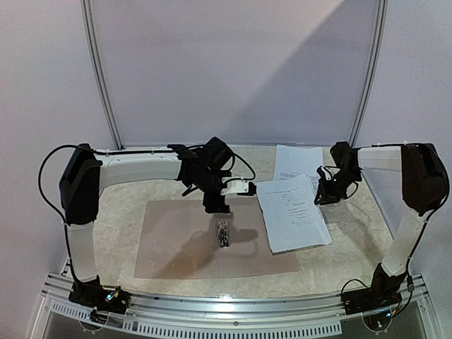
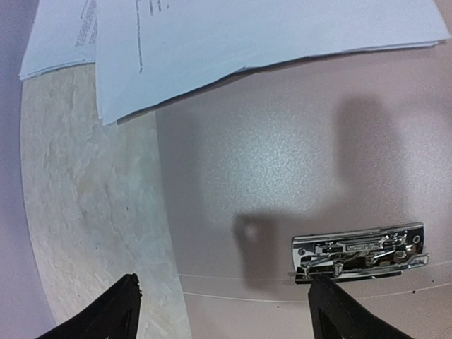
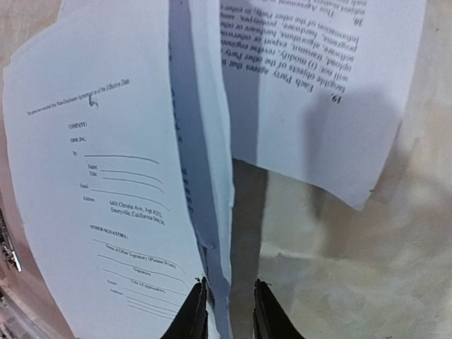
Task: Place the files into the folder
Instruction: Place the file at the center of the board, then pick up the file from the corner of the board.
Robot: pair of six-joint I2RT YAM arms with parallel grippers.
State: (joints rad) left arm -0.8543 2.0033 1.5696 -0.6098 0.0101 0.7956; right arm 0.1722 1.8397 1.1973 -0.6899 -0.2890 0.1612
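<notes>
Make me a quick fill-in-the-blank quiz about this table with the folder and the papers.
1. The folder lies ___ and flat on the table.
2. The left tool hangs above the folder's metal ___.
3. The files lie on the ___ arm's side of the folder.
Missing words: open; clip; right.

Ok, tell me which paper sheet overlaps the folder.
The nearer sheet, its left edge on the folder's right leaf; the other sheet lies farther back, off the folder.
</notes>
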